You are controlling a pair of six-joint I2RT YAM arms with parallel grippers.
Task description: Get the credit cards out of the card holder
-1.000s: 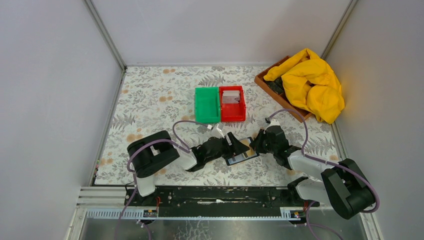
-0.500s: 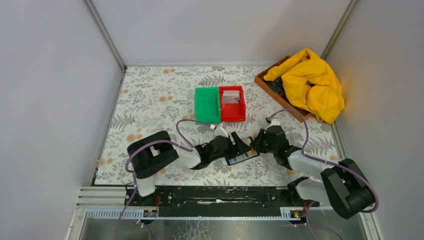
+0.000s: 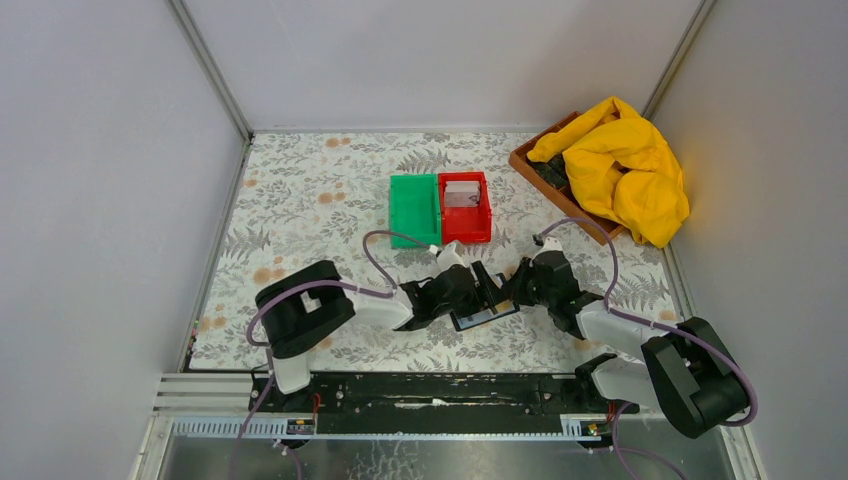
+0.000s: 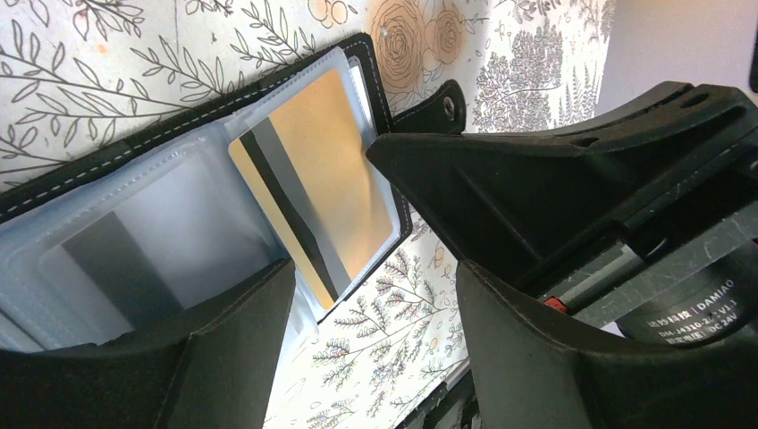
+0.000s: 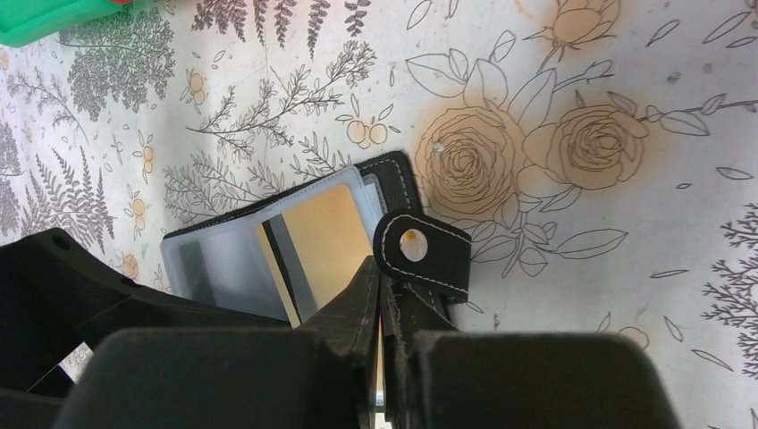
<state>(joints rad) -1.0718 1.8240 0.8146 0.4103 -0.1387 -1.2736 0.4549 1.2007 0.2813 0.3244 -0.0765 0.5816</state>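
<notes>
The floral bench (image 3: 300, 190) carries a wooden tray (image 3: 530, 165) in its far right corner, with a yellow cloth (image 3: 625, 170) heaped over it. At mid-bench a green bin (image 3: 414, 210) and a red bin (image 3: 466, 222) sit touching, and a grey-white card (image 3: 461, 192) lies in the red one. Towards the middle of the near edge, the card holder (image 3: 480, 316) lies open on the bench. The left gripper (image 4: 375, 268) hovers over it with its fingers apart. The right gripper (image 5: 386, 286) has its fingers pressed together on the holder's snap tab (image 5: 420, 255). A gold card (image 4: 322, 170) with a dark stripe sits in the right-hand sleeve, and a grey card (image 4: 116, 259) sits in the sleeve beside it.
</notes>
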